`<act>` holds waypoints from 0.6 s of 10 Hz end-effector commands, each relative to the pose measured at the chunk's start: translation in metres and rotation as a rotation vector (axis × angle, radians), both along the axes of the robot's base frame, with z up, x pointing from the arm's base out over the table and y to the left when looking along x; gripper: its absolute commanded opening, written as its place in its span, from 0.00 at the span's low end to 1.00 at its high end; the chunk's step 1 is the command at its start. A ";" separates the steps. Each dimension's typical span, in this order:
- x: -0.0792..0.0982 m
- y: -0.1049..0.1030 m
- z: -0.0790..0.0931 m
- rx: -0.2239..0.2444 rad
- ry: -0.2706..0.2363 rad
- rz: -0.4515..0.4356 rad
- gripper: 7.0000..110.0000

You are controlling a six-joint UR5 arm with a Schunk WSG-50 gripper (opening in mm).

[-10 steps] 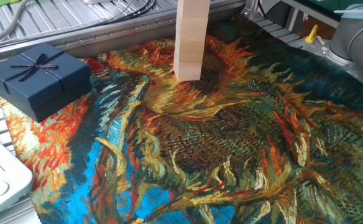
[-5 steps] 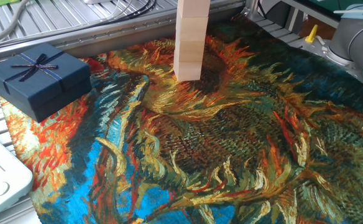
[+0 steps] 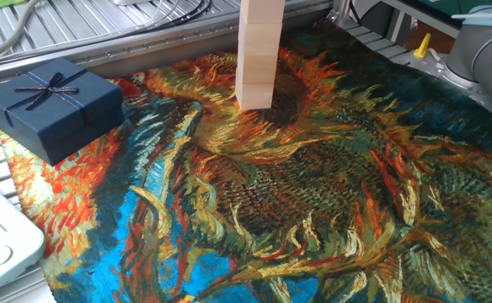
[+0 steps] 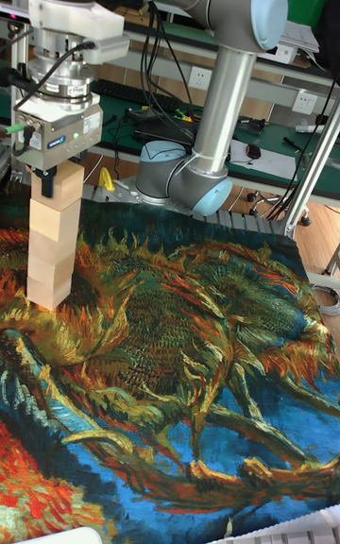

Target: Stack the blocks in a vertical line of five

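1. Nothing has shifted across the last second in the fixed view: stack, cloth and box all sit exactly where they were.
2. Nearest the fixed camera, a white object pokes in at the lower left corner, cut by the frame edge and too partial to identify.
3. Spread beneath everything is the painted sunflower cloth, its orange, yellow and blue swirls covering most of the table.
4. At the left edge of the cloth rests a dark blue gift box tied with thin ribbon, well apart from the stack.
5. Farther back stand the blocks, pale wooden cubes in one upright column; the fixed view crops the top off, showing only the lower cubes.
6. In the tall fixed view the same blocks rise near the left edge, with five cubes countable, though seams are faint.
7. Atop the column, the gripper has its fingers pinching the top block, one finger visible down the front face, the other hidden.
8. Behind, the grey arm bends up and out of frame.
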State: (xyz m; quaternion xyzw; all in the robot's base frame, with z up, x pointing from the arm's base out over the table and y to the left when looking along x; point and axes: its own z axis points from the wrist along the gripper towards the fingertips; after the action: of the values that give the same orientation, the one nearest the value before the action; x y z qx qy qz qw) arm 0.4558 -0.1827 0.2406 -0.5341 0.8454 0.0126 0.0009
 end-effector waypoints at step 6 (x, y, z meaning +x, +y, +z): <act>0.004 0.001 0.001 0.012 -0.015 0.000 0.15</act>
State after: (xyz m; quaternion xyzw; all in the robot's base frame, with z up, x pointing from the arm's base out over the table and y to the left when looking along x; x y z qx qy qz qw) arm 0.4574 -0.1834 0.2407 -0.5344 0.8451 0.0121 0.0028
